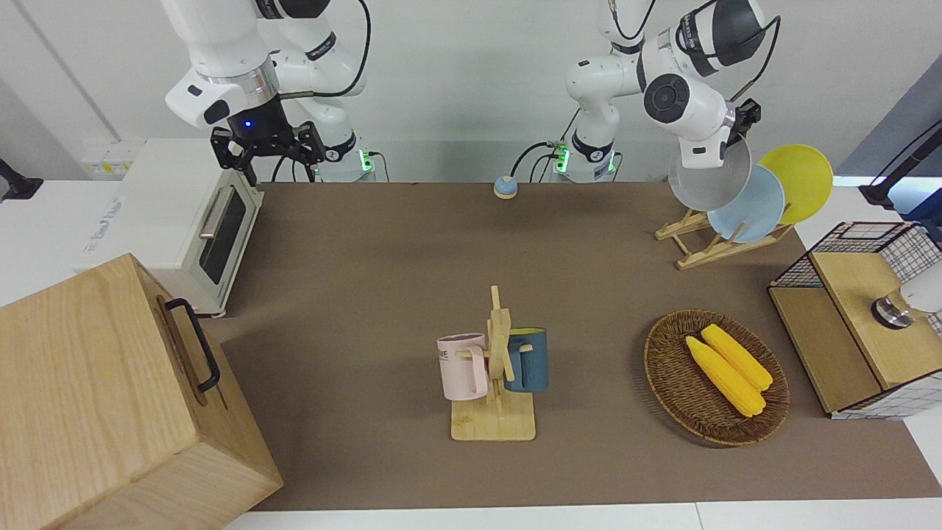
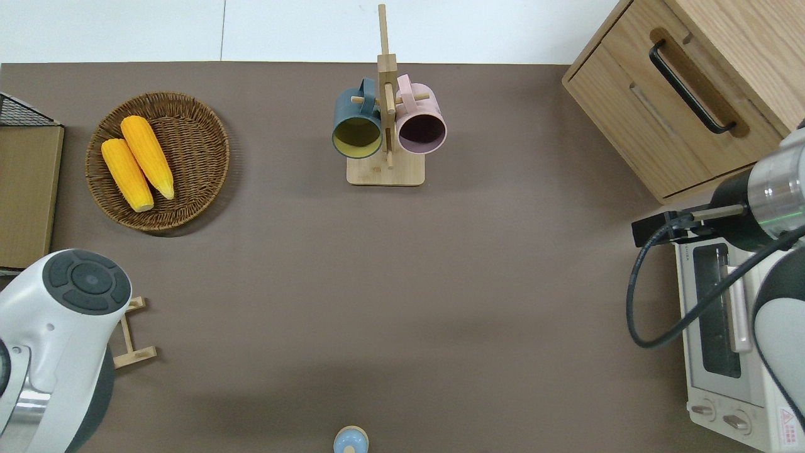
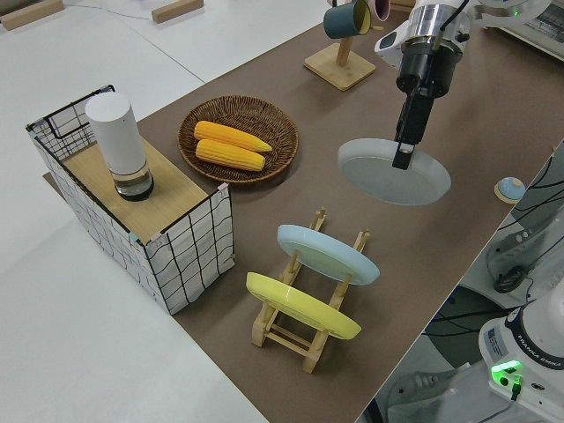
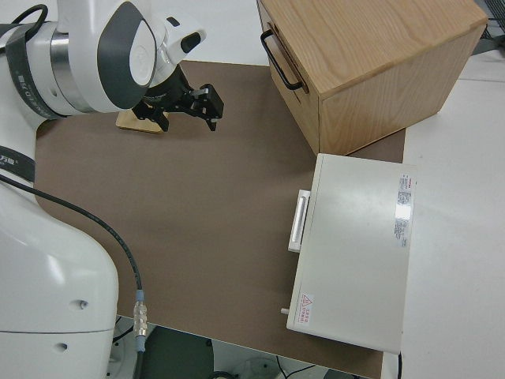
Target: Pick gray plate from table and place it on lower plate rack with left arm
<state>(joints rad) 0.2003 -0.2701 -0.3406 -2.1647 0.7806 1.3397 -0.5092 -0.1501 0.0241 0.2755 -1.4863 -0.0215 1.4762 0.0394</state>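
The left arm's black two-finger end effector (image 3: pixel 404 155) is clamped on the rim of the round pale gray plate (image 3: pixel 388 171), carried tilted in the air. The small light-wood plate rack (image 3: pixel 308 322) sits below and to one side of it; its sky-blue plate (image 3: pixel 326 254) and yellow plate (image 3: pixel 300 307) leave only the low end free, so the plate must drop edge-first there. The right arm is parked.

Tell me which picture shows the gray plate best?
The left side view: the whole gray plate shows, held at its rim by the left gripper. In the front view the arm covers part of it. The overhead and right side views do not show it.
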